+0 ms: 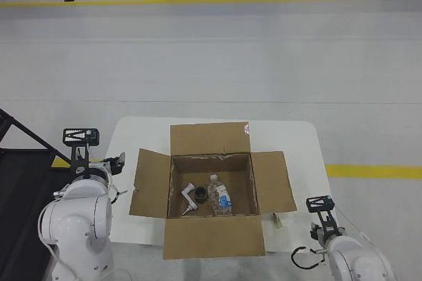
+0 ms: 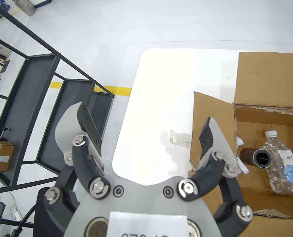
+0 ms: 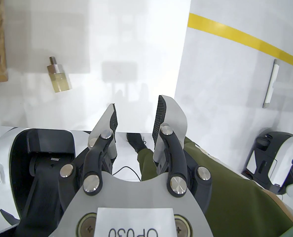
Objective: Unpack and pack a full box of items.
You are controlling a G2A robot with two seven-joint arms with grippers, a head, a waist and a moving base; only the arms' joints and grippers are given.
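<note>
bottle (image 1: 220, 195) and black tube (image 1: 200, 194) inside open box (image 1: 211, 138)

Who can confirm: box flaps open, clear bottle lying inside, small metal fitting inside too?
One error: the metal fitting lies on the table outside the box, per the right wrist view. Flaps open, bottle lying inside: correct.

Bottle (image 1: 221, 195) lies in the box (image 1: 211, 139), fitting (image 3: 58, 78) on table (image 1: 295, 144) beside it.
</note>
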